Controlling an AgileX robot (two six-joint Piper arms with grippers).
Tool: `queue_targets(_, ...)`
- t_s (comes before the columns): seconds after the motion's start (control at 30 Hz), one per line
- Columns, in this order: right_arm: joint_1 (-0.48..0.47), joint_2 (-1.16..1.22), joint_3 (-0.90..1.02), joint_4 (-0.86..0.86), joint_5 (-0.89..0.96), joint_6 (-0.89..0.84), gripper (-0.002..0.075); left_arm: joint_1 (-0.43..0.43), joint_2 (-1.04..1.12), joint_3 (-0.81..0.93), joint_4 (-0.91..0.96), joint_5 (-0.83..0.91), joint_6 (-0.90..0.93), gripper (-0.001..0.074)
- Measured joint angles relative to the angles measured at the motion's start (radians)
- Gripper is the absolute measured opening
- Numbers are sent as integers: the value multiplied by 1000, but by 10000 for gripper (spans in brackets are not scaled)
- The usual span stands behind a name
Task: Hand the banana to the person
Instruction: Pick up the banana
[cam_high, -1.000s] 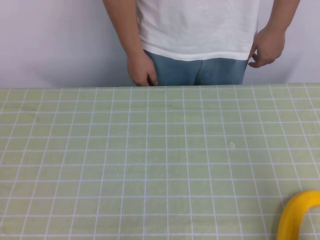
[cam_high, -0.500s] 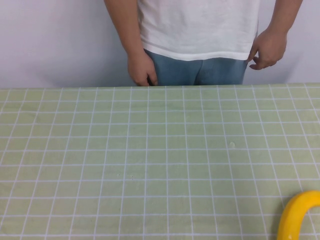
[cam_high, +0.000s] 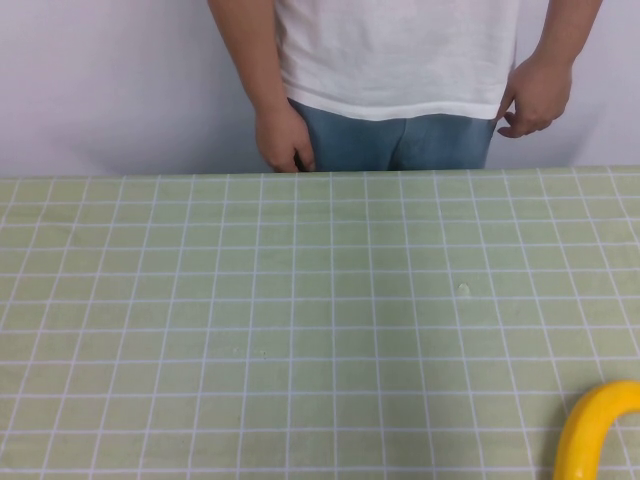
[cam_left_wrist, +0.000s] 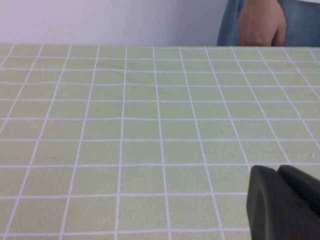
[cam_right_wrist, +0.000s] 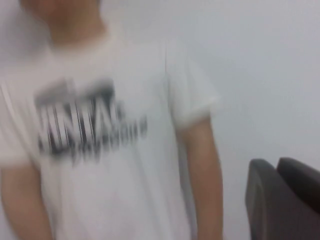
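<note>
The yellow banana (cam_high: 590, 425) shows only in part, at the near right corner of the high view, its curved end arching over the checked cloth; its other end runs out of frame. The person (cam_high: 395, 60), in a white T-shirt and blue jeans, stands behind the far table edge with both hands down at the sides. My left gripper (cam_left_wrist: 279, 171) hovers low over the cloth, fingers together, empty. My right gripper (cam_right_wrist: 277, 162) is raised and faces the person's chest (cam_right_wrist: 85, 150), fingers together; no banana shows in that view. Neither gripper shows in the high view.
A pale green cloth with a white grid (cam_high: 300, 300) covers the table up to the far edge. A plain white wall stands behind the person. The person's hand and jeans (cam_left_wrist: 260, 22) show at the far edge in the left wrist view.
The banana's visible end has shifted very slightly. The person's hand on the right of the high view has moved a little. The table is unchanged.
</note>
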Motion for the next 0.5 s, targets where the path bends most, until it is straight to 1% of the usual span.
queue_targets(0.07,0,101,-47,7,128,0,-7,0,0,0,0,0,0,-4)
queue_targets(0.13,0,173,-74,-6,204,-22,-7,0,0,0,0,0,0,-4)
queue_targets(0.17,0,204,-79,-20,204,-60,-7,0,0,0,0,0,0,-4)
queue_targets(0.23,0,251,-81,-11,192,-52,-7,0,0,0,0,0,0,-4)
queue_targets(0.33,0,301,-81,81,249,-37,-7,0,0,0,0,0,0,-4)
queue_targets(0.43,0,350,-81,121,394,-44,-7,0,0,0,0,0,0,-4)
queue_targets(0.5,0,393,-81,121,528,-44,-7,0,0,0,0,0,0,-4)
